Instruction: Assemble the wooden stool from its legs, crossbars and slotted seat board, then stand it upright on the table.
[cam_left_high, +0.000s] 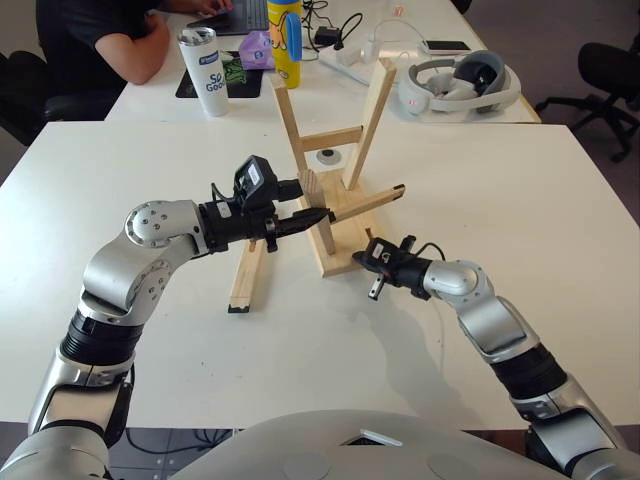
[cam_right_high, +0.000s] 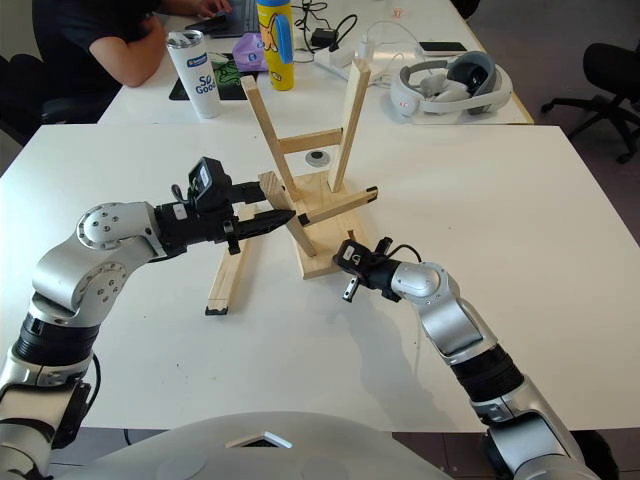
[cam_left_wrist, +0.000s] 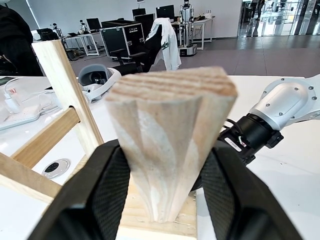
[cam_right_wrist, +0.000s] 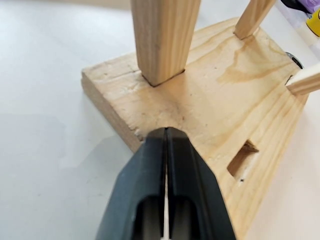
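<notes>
Seat board (cam_left_high: 338, 252) is lying flat on the counter (cam_left_high: 520, 200), and I am reading every position off that board. A first leg (cam_left_high: 296, 140) is sitting in a socket near the board's far end and leaning up and away over it. A second leg (cam_left_high: 372, 115) is rising from the board's far end. A crossbar (cam_left_high: 330, 139) is joining the two legs at that end.

My left end effector (cam_left_high: 312, 216) is hovering over the board's left edge. Its fingers (cam_left_wrist: 107, 195) are pinching one end of a third leg (cam_left_high: 365, 203). That leg is standing up from the board, a dark-ended crossbar stretching from it past the right edge.

My right end effector (cam_right_wrist: 166, 131) is sitting just beside the board's near corner with its fingers pressed together and nothing between them. I cannot tell whether the tips are touching the wood. An open slot (cam_right_wrist: 241, 157) is showing in the board close to them.

A fourth leg (cam_left_high: 248, 272) is lying loose on the counter, just left of the board.
</notes>
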